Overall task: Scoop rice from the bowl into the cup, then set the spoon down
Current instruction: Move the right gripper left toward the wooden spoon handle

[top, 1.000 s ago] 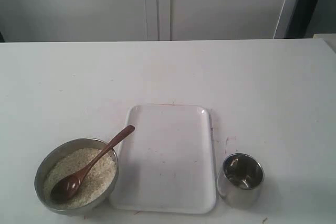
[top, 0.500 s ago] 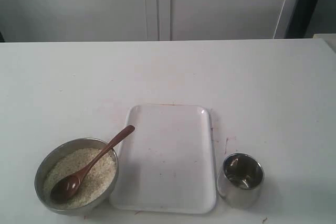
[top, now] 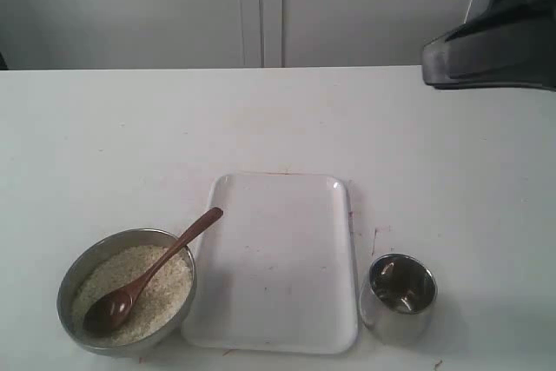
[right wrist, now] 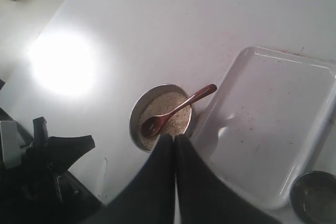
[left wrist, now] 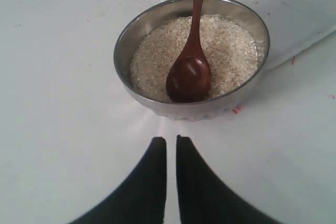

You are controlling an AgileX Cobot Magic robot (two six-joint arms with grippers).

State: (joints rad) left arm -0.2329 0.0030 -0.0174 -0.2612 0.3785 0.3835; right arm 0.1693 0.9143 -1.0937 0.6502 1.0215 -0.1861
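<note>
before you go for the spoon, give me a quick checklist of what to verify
1. spoon handle free, leaning over the bowl rim toward the tray: ok
2. rice in the bowl to scoop: ok
3. cup upright beside the tray: ok
4. cup holding nothing yet: cannot tell, reflections
5. left fingers open for the handle: not ok, all but shut
6. right fingers open: not ok, shut

I get soft, even light in the exterior view, with faint shadows beside the bowl [top: 174,323]. In my right wrist view, glare whites out the table [right wrist: 63,64] at ten o'clock.
</note>
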